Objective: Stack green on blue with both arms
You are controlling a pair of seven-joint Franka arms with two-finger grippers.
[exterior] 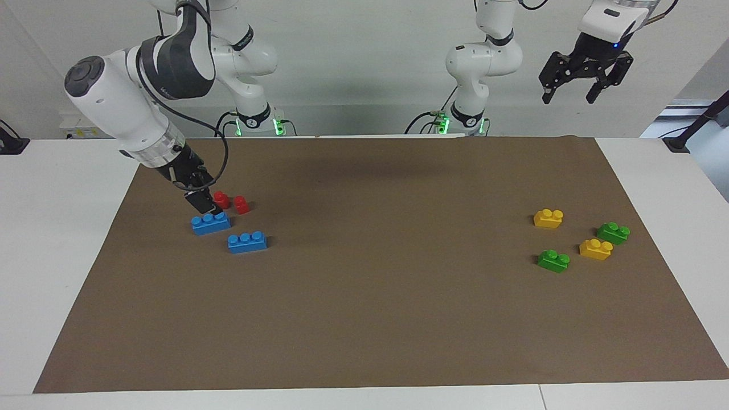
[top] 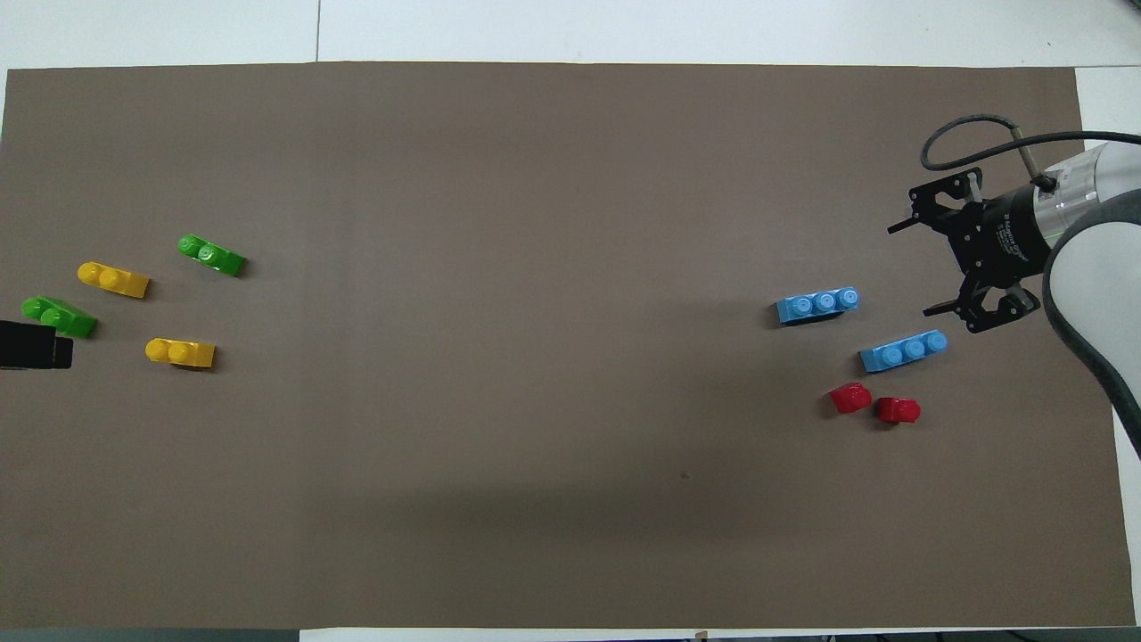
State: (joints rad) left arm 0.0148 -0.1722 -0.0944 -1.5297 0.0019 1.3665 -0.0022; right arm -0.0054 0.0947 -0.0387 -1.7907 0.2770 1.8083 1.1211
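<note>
A: What is the right gripper (exterior: pixel 204 200) doing?
B: It is hovering, jaws spread wide and holding nothing, over the nearer bright-blue three-stud plastic brick (exterior: pixel 211 222), left of centre in the facing frame.
A: And the left gripper (exterior: pixel 571 94)?
B: It is hanging at the upper right, wide and empty, while the two small green two-stud plastic bricks (exterior: pixel 553 260) (exterior: pixel 613 232) are sitting lower right among yellow two-stud bricks (exterior: pixel 548 217).

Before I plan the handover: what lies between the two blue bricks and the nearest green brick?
Only bare brown mat between the blue bricks and the green brick, clearest in the overhead view.
</note>
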